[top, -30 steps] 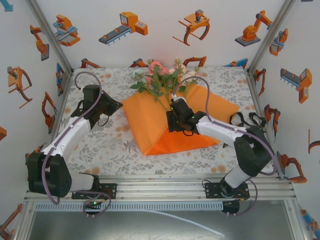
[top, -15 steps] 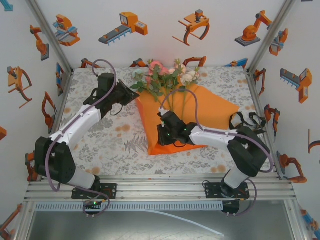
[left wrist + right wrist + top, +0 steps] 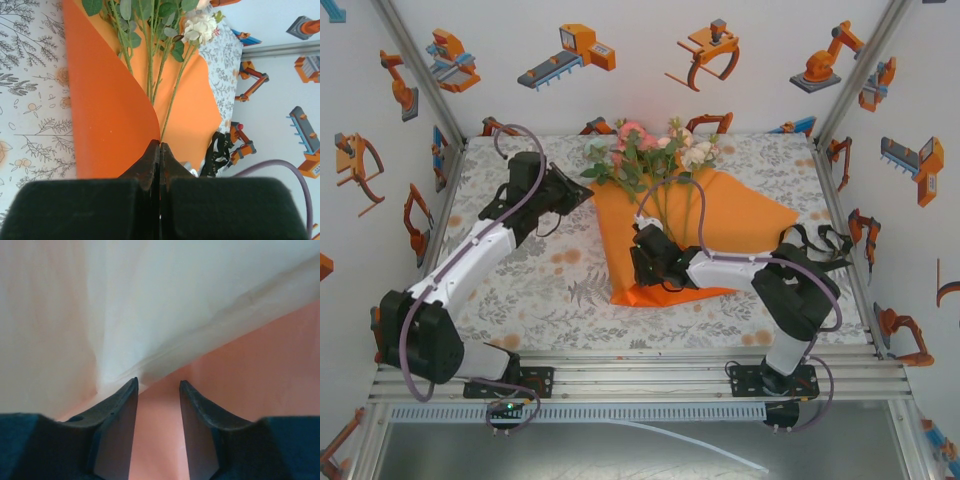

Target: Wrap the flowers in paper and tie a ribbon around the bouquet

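Orange paper (image 3: 750,215) lies on surface (image 3: 550,290), its left flap (image 3: 110,110) folded over twd paper's middle. Flowers (image 3: 645,150) lie on paper, long axis far-to-near: blooms past paper's far edge, stems pointing near, meeting the flap edge. L pincer (image 3: 160,146) closed, pinching flap edge. R pincer (image 3: 157,385) has fingers apart over paper's near-left part.

You've got one sheet of orange paper (image 3: 750,215), one bunch of flowers (image 3: 645,150) at the far edge of the tabletop (image 3: 520,290), one black ribbon (image 3: 817,240) by its right edge, and two grippers: the left gripper (image 3: 160,146) and the right gripper (image 3: 157,385).
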Motion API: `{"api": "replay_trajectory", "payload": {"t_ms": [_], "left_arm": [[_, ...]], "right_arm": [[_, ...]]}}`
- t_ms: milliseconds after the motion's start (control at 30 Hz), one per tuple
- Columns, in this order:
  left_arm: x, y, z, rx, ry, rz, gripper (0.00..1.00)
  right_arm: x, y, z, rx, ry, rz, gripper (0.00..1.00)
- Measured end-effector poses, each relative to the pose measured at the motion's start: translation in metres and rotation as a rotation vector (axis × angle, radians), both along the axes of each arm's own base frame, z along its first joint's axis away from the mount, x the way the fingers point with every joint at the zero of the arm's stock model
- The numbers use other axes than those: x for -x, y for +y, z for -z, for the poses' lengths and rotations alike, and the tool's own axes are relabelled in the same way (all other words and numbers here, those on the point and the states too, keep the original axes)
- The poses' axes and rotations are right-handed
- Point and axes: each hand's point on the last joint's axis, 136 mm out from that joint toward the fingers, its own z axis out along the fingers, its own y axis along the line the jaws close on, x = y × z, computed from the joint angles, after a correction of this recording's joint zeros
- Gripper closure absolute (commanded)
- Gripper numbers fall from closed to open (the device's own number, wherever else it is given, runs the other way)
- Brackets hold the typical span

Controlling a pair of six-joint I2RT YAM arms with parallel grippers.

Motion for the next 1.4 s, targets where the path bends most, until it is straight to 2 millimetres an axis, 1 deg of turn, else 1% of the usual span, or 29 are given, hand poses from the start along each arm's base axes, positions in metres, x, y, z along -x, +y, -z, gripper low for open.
{"api": "replay_trajectory", "payload": {"t_ms": [100, 133, 200, 267, 300, 333, 367, 433, 500, 567, 667, 767, 833, 900, 967, 1033, 1133, 1167, 1200, 1300, 1400], "left_arm": [[0.002, 0.005, -0.006, 0.007, -0.016, -0.011, 1.00], [0.001, 0.006, -0.007, 0.008, -0.019, -0.013, 1.00], [0.001, 0.006, -0.006, 0.007, -0.016, -0.014, 1.00], [0.001, 0.006, -0.006, 0.007, -0.016, -0.014, 1.00], [0.001, 0.006, -0.006, 0.006, -0.015, -0.014, 1.00], [0.001, 0.006, -0.005, 0.006, -0.015, -0.014, 1.00], [0.001, 0.006, -0.005, 0.006, -0.014, -0.014, 1.00], [0.000, 0.006, -0.005, 0.006, -0.014, -0.014, 1.00], [0.001, 0.006, -0.005, 0.006, -0.014, -0.014, 1.00], [0.000, 0.006, -0.004, 0.005, -0.013, -0.014, 1.00], [0.000, 0.006, -0.004, 0.005, -0.012, -0.015, 1.00], [0.001, 0.007, 0.001, 0.001, -0.004, -0.015, 1.00], [0.003, 0.008, 0.006, -0.004, 0.006, -0.016, 1.00], [0.004, 0.008, 0.009, -0.007, 0.015, -0.015, 1.00], [0.004, 0.008, 0.010, -0.007, 0.017, -0.014, 1.00], [0.004, 0.008, 0.010, -0.007, 0.016, -0.015, 1.00], [0.004, 0.008, 0.010, -0.007, 0.016, -0.014, 1.00], [0.004, 0.008, 0.010, -0.007, 0.016, -0.014, 1.00], [0.004, 0.008, 0.010, -0.007, 0.016, -0.014, 1.00], [0.004, 0.007, 0.009, -0.005, 0.015, -0.012, 1.00], [0.004, 0.007, 0.009, -0.003, 0.016, -0.008, 1.00]], "right_arm": [[0.007, 0.002, -0.006, -0.019, 0.022, -0.030, 0.54], [0.010, 0.003, -0.014, -0.037, 0.021, -0.040, 0.54], [0.018, 0.001, -0.038, -0.084, 0.005, -0.057, 0.54], [0.027, -0.003, -0.068, -0.146, -0.030, -0.071, 0.56], [0.031, -0.005, -0.082, -0.176, -0.048, -0.075, 0.59], [0.038, -0.007, -0.095, -0.209, -0.063, -0.083, 0.64], [0.044, -0.009, -0.104, -0.237, -0.071, -0.092, 0.70], [0.059, -0.008, -0.112, -0.275, -0.065, -0.119, 0.87], [0.077, -0.004, -0.106, -0.288, -0.033, -0.163, 0.91], [0.092, 0.003, -0.092, -0.274, 0.009, -0.206, 0.93], [0.100, 0.010, -0.066, -0.226, 0.058, -0.229, 0.93], [0.091, 0.006, -0.044, -0.144, 0.047, -0.208, 0.94], [0.083, 0.008, -0.038, -0.100, 0.022, -0.207, 0.95], [0.075, 0.016, -0.036, -0.080, 0.003, -0.220, 0.95], [0.069, 0.030, -0.035, -0.093, -0.001, -0.239, 0.95], [0.067, 0.042, -0.027, -0.117, 0.006, -0.256, 0.95], [0.068, 0.044, -0.006, -0.089, 0.039, -0.262, 0.95], [0.069, 0.043, -0.002, -0.082, 0.044, -0.261, 0.95], [0.069, 0.043, -0.001, -0.080, 0.044, -0.261, 0.95], [0.065, 0.045, -0.008, -0.092, 0.015, -0.261, 0.94], [0.063, 0.046, -0.011, -0.094, 0.000, -0.265, 0.91]]}}
